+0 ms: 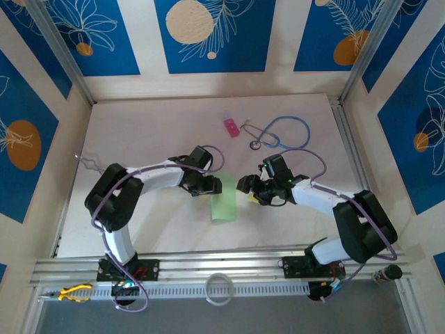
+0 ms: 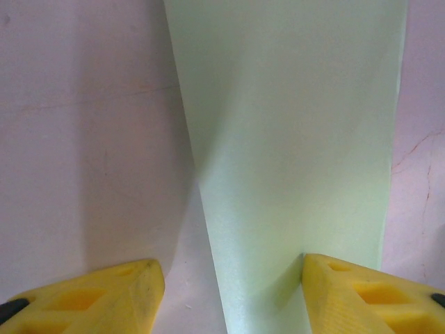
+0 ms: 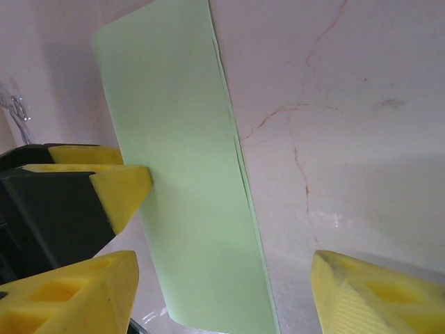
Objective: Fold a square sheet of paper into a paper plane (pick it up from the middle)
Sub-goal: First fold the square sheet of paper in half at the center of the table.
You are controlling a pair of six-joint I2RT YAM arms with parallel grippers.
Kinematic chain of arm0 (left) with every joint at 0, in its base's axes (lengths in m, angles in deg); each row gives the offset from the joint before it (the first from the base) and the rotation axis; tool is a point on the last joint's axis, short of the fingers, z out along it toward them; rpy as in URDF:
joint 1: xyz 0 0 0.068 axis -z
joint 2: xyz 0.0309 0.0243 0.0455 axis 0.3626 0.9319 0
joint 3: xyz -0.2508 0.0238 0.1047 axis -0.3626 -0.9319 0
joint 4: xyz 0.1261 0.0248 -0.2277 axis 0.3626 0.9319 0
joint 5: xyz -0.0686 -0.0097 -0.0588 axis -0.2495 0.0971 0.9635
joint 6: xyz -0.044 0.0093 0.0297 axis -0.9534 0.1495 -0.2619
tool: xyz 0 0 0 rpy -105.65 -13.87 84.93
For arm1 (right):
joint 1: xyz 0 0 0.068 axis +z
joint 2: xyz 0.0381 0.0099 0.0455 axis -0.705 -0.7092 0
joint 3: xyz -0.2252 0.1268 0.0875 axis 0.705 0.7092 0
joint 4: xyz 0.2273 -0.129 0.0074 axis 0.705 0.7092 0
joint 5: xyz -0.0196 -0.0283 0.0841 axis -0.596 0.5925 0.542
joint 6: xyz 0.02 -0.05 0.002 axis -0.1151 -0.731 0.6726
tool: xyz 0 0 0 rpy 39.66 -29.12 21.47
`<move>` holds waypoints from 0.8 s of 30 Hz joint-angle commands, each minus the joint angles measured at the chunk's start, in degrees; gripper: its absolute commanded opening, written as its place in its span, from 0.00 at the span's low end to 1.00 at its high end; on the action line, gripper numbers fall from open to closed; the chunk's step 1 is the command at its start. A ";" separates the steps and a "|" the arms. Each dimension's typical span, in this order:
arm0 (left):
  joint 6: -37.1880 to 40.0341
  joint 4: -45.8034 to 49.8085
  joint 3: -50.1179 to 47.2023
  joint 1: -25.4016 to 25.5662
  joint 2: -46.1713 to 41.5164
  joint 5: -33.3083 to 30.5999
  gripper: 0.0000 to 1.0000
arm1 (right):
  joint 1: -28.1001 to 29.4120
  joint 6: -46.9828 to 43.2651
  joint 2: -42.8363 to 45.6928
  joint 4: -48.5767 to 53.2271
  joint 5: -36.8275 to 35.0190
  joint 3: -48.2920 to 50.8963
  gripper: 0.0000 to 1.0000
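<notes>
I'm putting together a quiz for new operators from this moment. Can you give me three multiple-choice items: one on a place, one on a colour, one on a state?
1. Where does the green paper lie?
A) between the left gripper and the right gripper
B) far off to the left
C) far off to the right

2. What colour is the small block near the stethoscope?
A) yellow
B) pink
C) black

3. What state is the paper in?
A) crumpled
B) a flat open square
C) folded into a long strip

Answers:
1 A: in the top view, both grippers flank it.
2 B: it is plainly pink.
3 C: the right wrist view shows layered edges along one long side.
</notes>
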 commanded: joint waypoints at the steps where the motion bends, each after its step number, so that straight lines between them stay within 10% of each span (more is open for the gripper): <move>1: -0.52 1.07 -0.37 -0.15 3.33 -2.11 0.59 | 0.31 0.77 0.44 0.25 -0.48 0.33 0.67; 24: 1.81 2.99 0.59 0.33 6.23 -3.87 0.60 | 1.03 0.24 0.29 2.69 -3.12 -0.12 0.68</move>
